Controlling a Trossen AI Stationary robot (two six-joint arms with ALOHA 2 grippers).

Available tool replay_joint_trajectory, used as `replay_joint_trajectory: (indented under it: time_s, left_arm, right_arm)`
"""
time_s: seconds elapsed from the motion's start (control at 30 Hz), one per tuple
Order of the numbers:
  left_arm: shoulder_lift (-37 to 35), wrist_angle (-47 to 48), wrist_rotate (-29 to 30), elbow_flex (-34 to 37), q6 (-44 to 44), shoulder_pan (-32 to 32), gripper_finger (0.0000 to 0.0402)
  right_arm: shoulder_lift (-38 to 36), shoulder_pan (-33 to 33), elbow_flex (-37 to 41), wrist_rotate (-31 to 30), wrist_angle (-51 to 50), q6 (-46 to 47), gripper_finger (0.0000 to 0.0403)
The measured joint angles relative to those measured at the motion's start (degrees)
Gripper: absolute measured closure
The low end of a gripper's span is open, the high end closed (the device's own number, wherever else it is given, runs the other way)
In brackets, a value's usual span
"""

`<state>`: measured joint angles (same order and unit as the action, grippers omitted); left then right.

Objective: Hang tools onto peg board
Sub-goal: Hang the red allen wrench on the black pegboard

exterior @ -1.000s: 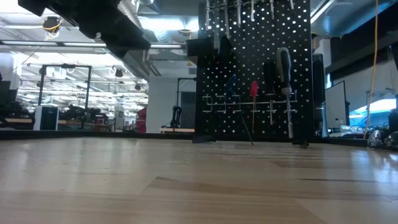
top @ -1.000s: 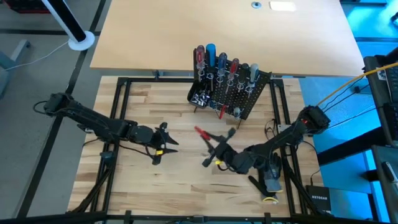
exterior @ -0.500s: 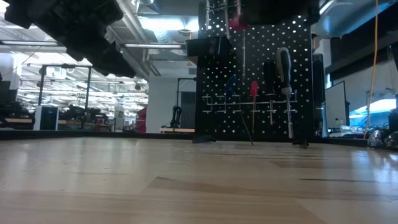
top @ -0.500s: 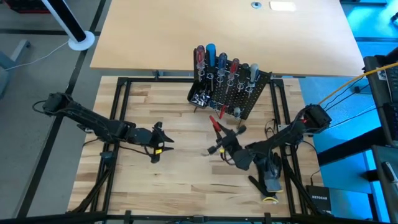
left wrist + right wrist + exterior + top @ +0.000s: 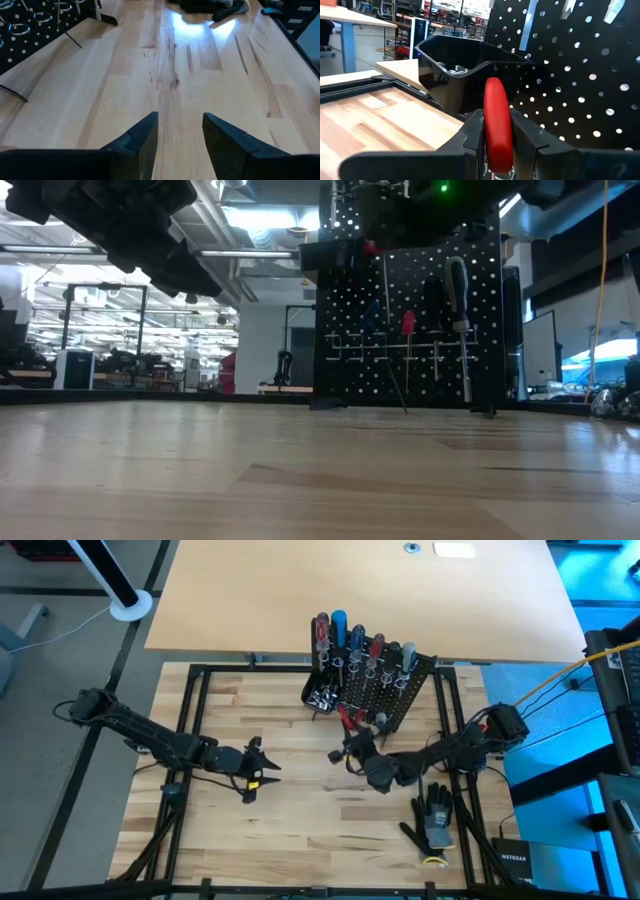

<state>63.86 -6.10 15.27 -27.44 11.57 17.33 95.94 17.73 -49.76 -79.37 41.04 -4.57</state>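
The peg board (image 5: 385, 695) stands at the table's far side, with several red, blue and black-handled tools (image 5: 350, 640) hanging in its wire rings. Its small tray (image 5: 452, 75) holds silver bits. My right gripper (image 5: 350, 735) hovers just in front of the board, shut on a red-handled screwdriver (image 5: 497, 115). In the low view the screwdriver's thin shaft (image 5: 386, 290) hangs down in front of the board. My left gripper (image 5: 268, 765) hovers open over bare wood at the table's left middle, with nothing between its fingers (image 5: 145, 135). My right gripper pinches the screwdriver's red handle (image 5: 497, 132) between its two fingers, one on each side. The fingers reach level from the table's near side toward the board. The handle's rounded end (image 5: 495, 87) sticks out past the fingertips. The tool is lifted clear of the table.
A black-and-grey work glove (image 5: 435, 820) lies on the table near the right edge, on the near side of my right arm. Black frame rails (image 5: 195, 720) run along the table's sides. Bare wood stretches between my two grippers and toward the near edge.
My right gripper has carried the red-handled screwdriver from the table's middle toward the far edge and down, close to the peg board's tray, and has turned to face the board. The glove, earlier under the arm, now shows. My left gripper has drawn back slightly toward the left edge.
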Motion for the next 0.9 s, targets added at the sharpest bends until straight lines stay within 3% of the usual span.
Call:
replay_joint_trajectory:
  time_s: [0.4,0.9]
  left_arm:
    - [0.0,0.0,0.0,0.0,0.0,0.3,0.0256]
    - [0.0,-0.4,0.0,0.0,-0.2,0.3,0.0256]
  right_arm:
    - [-5.6,-4.3,4.7,4.3,0.1,3.3,0.034]
    - [-5.8,-10.4,5.4,10.6,0.0,4.3,0.034]
